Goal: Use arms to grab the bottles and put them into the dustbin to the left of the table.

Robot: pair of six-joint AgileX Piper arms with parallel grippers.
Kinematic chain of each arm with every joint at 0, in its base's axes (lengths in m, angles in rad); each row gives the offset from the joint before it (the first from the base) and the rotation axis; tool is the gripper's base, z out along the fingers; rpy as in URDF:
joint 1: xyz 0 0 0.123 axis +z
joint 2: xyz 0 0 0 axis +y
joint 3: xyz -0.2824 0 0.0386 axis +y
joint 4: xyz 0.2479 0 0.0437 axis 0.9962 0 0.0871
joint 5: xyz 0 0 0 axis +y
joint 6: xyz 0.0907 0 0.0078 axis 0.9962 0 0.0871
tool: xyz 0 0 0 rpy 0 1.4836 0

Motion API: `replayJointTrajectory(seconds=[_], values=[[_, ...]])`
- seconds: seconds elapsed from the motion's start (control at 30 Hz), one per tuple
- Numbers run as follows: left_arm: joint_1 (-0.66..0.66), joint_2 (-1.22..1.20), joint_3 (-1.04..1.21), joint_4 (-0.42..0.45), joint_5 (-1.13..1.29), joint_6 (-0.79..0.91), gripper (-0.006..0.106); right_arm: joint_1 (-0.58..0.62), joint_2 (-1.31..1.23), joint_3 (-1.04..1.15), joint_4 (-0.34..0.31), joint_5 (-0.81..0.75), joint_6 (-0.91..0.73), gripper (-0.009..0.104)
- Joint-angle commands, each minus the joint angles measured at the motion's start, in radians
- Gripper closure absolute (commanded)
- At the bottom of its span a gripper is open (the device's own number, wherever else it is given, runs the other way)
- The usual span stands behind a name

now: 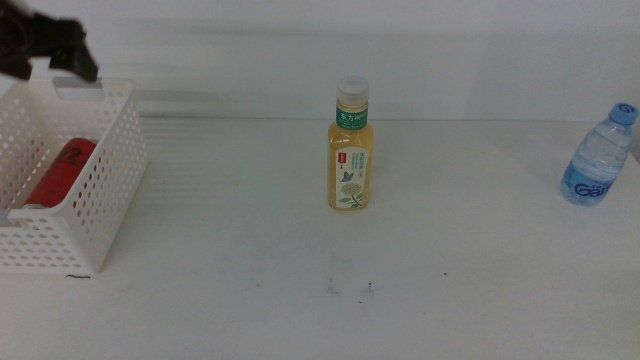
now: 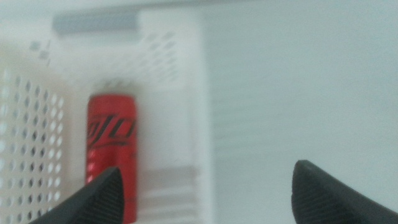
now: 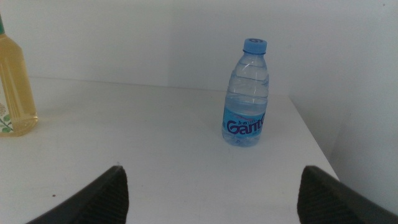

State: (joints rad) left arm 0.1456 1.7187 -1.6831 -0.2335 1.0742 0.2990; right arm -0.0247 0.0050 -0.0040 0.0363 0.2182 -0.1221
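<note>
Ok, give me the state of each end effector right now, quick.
Left end effector: open, holding nothing, above the dustbin where the red can lies.
Right end effector: open, empty, facing the water bottle.

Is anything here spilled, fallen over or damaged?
Nothing stands out. The red can lies on its side inside the white dustbin, where it belongs. The tea bottle and the water bottle stand upright and capped on the table, with no spill visible.
</note>
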Motion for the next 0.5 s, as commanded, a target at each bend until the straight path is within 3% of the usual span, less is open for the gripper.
replayJointTrajectory(seconds=[0.0, 0.2, 0.47], values=[[-0.05, -0.063, -0.003, 0.01, -0.009, -0.019, 0.012, -0.006, -0.005, 0.004, -0.007, -0.009, -0.006, 0.002], [-0.169, -0.196, 0.07, -0.006, -0.068, -0.035, 0.012, -0.006, -0.005, 0.004, -0.007, -0.009, -0.006, 0.002], [-0.303, -0.41, 0.366, -0.045, -0.321, -0.035, 0.012, -0.006, -0.005, 0.004, -0.007, -0.009, -0.006, 0.002]])
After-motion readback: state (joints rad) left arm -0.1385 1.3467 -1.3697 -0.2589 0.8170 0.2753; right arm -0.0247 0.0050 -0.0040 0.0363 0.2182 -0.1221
